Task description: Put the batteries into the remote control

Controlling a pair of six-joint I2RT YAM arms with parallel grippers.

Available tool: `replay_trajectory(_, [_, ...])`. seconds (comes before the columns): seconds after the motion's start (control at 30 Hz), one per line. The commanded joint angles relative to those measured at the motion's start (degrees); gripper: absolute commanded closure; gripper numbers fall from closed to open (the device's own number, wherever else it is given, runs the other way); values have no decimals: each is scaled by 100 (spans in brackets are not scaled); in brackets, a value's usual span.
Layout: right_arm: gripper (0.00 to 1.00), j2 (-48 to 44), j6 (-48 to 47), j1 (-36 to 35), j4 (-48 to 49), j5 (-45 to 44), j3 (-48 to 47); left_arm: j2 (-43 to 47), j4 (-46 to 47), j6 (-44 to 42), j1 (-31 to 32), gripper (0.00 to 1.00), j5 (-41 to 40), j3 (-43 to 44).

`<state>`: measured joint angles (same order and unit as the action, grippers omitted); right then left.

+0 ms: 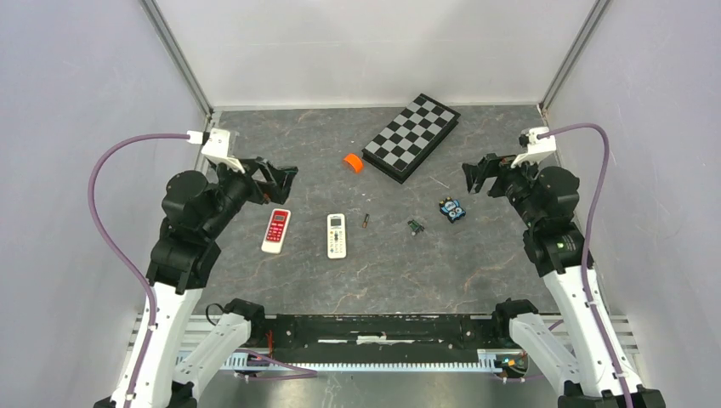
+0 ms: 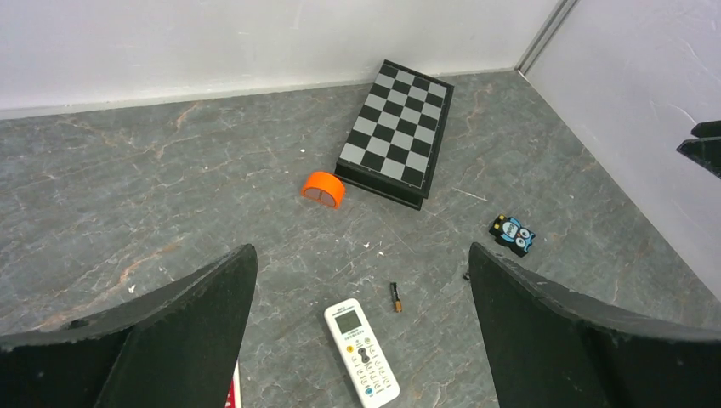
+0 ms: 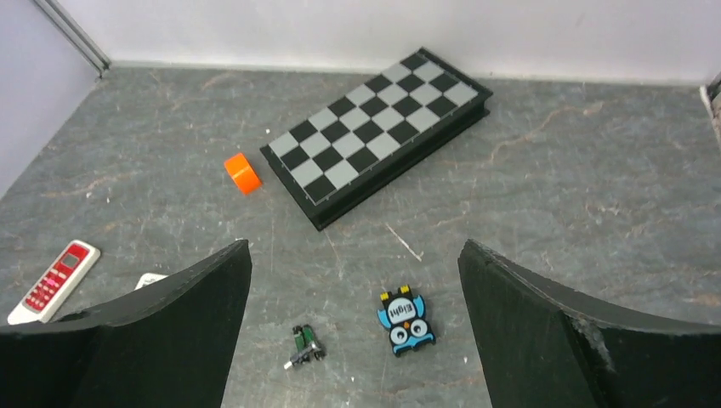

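Left gripper (image 1: pixel 287 183) and right gripper (image 1: pixel 470 178) hover spread wide above the table (image 1: pixel 383 272), elbows raised.

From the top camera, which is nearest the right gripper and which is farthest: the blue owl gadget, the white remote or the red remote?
1. Blue owl gadget, on the table just left of the right gripper.
2. White remote, mid-table.
3. Red remote, farthest, on the left side.

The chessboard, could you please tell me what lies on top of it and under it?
Nothing lies on the chessboard; its checkered top is bare in all views. It rests flat on the table, so anything beneath is hidden.
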<state>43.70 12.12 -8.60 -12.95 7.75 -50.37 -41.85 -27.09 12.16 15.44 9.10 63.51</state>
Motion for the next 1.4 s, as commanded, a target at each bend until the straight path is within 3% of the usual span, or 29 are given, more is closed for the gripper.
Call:
replay_trajectory(0.0, [4,79,-78,8,242,292,210,45,337,194,-41,0,-30,-255])
replay_trajectory(0.17, [4,206,-213,10,547,1095,784,-236,525,497,-41,0,273,-740])
replay_trajectory(0.3, [4,349,5,8,671,1179,1185,-647,127,1660,-42,0,-648,-807])
replay_trajectory(0.57, [5,590,317,10,858,1112,1555,-646,-131,2319,-41,0,-1516,-1406])
replay_trajectory(0.7, [6,682,589,8,951,1045,1715,-970,-446,2362,-41,0,-1412,-1473])
replay_trajectory(0.8, [7,715,811,8,1065,1105,1871,-1255,73,2377,38,0,-660,-1798])
replay_trajectory(1.03, [8,677,1191,-1,1251,1228,2228,-2477,492,2329,743,0,-1034,-1771])
replay_trajectory(1.37, [8,749,1419,1,1477,1272,2588,-4592,619,2593,1764,10,-1809,-873])
